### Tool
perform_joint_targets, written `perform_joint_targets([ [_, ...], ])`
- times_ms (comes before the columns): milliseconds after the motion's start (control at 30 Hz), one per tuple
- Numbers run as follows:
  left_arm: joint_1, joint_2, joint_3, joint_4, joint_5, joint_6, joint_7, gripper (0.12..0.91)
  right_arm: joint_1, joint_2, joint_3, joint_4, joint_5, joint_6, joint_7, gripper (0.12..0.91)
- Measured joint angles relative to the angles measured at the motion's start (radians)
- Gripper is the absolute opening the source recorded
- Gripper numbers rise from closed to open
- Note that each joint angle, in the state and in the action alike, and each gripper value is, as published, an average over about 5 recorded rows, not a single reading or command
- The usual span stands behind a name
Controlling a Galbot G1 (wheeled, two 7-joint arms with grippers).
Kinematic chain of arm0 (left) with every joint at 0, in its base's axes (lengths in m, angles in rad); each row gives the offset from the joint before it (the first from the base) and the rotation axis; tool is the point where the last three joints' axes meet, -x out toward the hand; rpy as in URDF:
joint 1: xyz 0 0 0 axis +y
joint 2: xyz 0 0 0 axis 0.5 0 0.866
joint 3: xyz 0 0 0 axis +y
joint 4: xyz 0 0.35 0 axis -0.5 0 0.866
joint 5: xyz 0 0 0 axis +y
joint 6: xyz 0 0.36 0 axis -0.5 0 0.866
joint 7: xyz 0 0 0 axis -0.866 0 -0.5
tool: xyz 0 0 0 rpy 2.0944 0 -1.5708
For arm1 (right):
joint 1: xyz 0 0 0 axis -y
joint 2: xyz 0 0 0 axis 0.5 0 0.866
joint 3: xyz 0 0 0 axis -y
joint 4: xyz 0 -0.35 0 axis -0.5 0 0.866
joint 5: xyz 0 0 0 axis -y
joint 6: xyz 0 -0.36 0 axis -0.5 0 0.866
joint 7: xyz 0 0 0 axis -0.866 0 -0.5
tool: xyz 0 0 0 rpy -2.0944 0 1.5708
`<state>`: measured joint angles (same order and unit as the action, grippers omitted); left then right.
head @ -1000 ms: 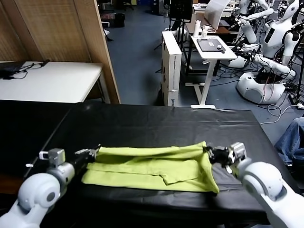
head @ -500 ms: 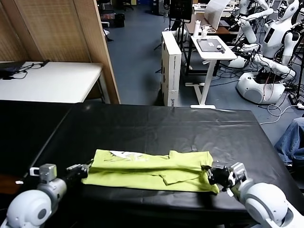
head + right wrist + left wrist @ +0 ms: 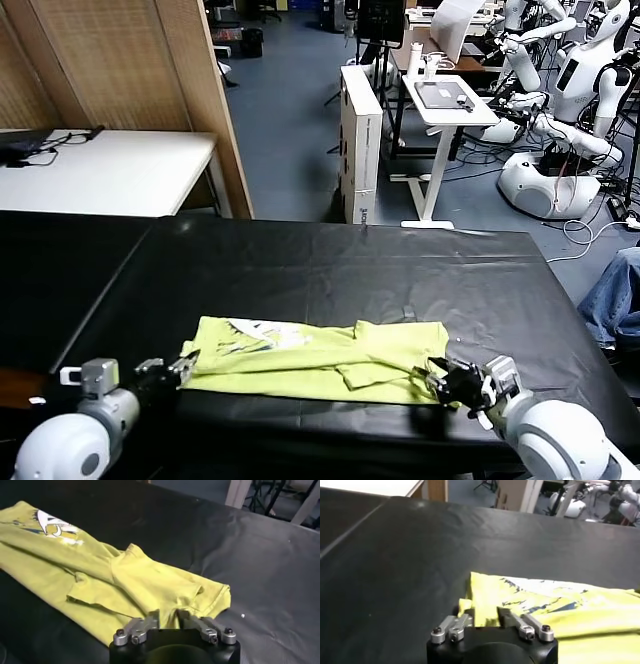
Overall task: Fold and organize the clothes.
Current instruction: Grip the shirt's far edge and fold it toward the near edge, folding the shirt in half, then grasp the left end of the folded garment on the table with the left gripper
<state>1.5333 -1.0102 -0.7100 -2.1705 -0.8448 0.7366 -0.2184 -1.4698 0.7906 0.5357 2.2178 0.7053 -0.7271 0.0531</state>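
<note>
The clothes are one lime yellow-green T-shirt (image 3: 320, 358), folded into a long band on the black table (image 3: 330, 270) near its front edge. A white and dark print shows on its left part. My left gripper (image 3: 165, 370) sits at the shirt's left end, and its fingers stand open around the edge of the cloth without pinching it. In the left wrist view the shirt (image 3: 560, 615) lies just ahead of the left gripper (image 3: 486, 617). My right gripper (image 3: 445, 380) is at the right end, open. The right wrist view has the shirt (image 3: 125, 580) flat beyond the right gripper (image 3: 167, 615).
Blue denim cloth (image 3: 615, 300) is just beyond the table's right side. A white table (image 3: 110, 170) and a wooden partition (image 3: 150, 70) stand at the back left. Behind the table are a white desk (image 3: 445, 100), a box and other robots (image 3: 560, 170).
Both grippers brought the shirt's raised edge down toward the front, then opened and let go. They have drawn back toward the near edge, and the shirt now lies folded flat.
</note>
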Motion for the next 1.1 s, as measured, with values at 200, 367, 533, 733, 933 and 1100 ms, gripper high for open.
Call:
perform_joint_targets([
  [200,-0.082,-0.032,0.04,0.046,0.02,0.0,-0.001,0.906,0.072,0.068,-0.008,-0.076,0.055,0.033,0.043,0.907],
  [367,-0.157,-0.05,0.079,0.097,0.032,0.0,0.003,0.907,0.142,0.113,-0.023,-0.129,0.074,0.045,0.07,0.907],
  [533,-0.224,-0.065,0.108,0.156,0.048,0.0,0.01,0.907,0.2,0.154,-0.041,-0.189,0.069,0.051,0.092,0.907],
  [733,-0.294,-0.08,0.126,0.235,0.057,0.0,0.016,0.907,0.216,0.188,-0.047,-0.249,0.057,0.053,0.096,0.881],
  [933,-0.33,-0.085,0.137,0.291,0.06,0.0,0.025,0.907,0.23,0.211,-0.053,-0.286,0.041,0.057,0.093,0.607],
  [1100,-0.334,-0.092,0.144,0.312,0.067,-0.008,0.032,0.907,0.244,0.223,-0.066,-0.311,0.023,0.062,0.089,0.305],
])
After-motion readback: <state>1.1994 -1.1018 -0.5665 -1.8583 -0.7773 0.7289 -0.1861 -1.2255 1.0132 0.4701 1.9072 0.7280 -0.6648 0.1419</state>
